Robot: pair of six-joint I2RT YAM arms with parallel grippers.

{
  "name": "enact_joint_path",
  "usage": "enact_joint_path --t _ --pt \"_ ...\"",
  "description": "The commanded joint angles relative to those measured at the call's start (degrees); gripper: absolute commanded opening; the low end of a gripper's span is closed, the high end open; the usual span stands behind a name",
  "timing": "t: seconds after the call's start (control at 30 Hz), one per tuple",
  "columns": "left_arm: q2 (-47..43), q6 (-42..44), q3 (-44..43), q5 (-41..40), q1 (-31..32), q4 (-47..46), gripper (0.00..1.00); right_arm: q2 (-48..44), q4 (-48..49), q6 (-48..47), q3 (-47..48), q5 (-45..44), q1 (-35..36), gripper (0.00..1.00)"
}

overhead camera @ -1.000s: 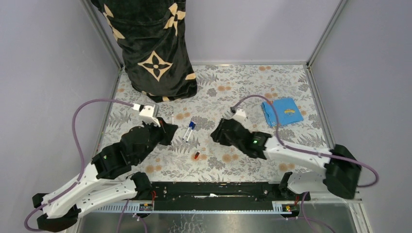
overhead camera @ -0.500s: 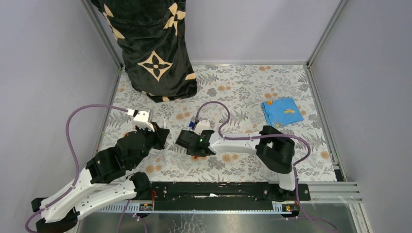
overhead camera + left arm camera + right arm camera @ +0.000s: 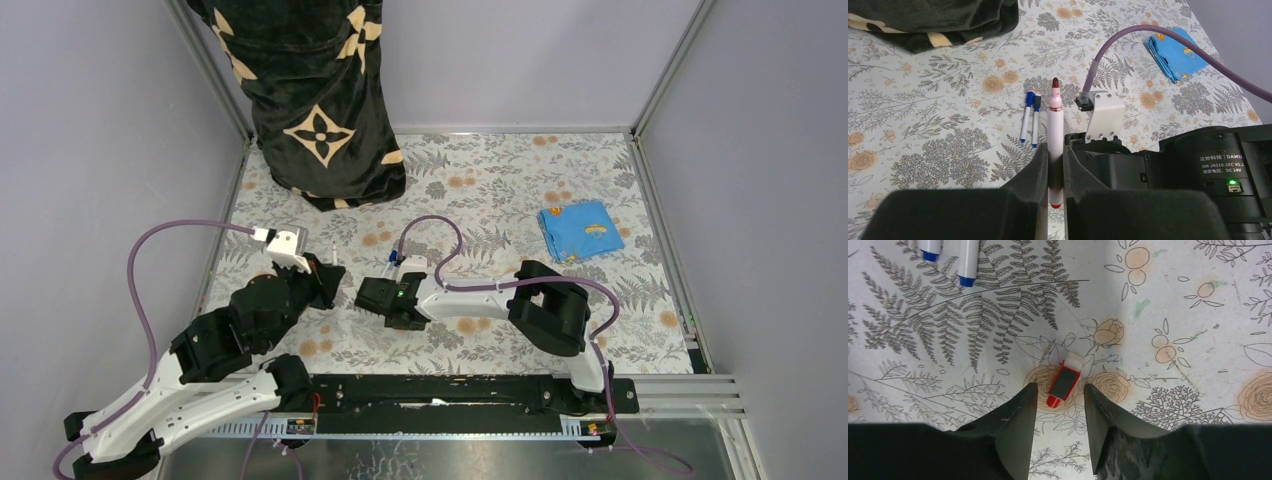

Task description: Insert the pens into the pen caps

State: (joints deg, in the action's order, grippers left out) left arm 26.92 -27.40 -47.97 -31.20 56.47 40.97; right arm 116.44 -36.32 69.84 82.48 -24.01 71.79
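Two blue pens [image 3: 1025,117]: side by side, we note.
Left gripper [image 3: 1055,151]: clamps red pen [image 3: 1054,115].
Right gripper [image 3: 1060,388]: jaws parted around red cap [image 3: 1064,381].

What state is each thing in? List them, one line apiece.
Red pen: uncapped, clamped in the left gripper, tip pointing away from it.
Left gripper: shut on the red pen.
Red cap: lying on the table, not gripped.
Right gripper: open, fingers either side of the red cap.
Blue pens: lying side by side on the table, untouched.
Cloth: folded, lying on the table.
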Motion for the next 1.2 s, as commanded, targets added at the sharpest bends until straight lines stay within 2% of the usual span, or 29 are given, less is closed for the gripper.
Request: enact_joint_path --t 0.0,0.4,0.87,1.03,1.17 --pt "-0.8 0.8 0.5 -1.8 -0.4 -0.7 0.00 1.4 -2.2 0.8 2.8 -3.1 0.5 0.46" --pt "-0.9 0.8 0.5 -1.9 -0.4 -0.7 0.00 4.6 -4.9 -1.3 5.4 -5.8 0.2 0.37" --pt "0.2 0.8 0.5 -1.8 -0.4 -0.7 0.01 5.4 -5.1 -4.6 4.5 -4.1 -1.2 0.32" --pt "0.5 0.7 0.5 -1.9 -0.4 -0.7 0.01 4.5 -4.4 -5.5 4.1 -4.1 -1.5 0.22" --pt "0.6 0.8 0.6 -1.8 -0.4 -1.1 0.01 -1.5 2.0 -7.3 -1.0 -5.4 -1.5 0.13"
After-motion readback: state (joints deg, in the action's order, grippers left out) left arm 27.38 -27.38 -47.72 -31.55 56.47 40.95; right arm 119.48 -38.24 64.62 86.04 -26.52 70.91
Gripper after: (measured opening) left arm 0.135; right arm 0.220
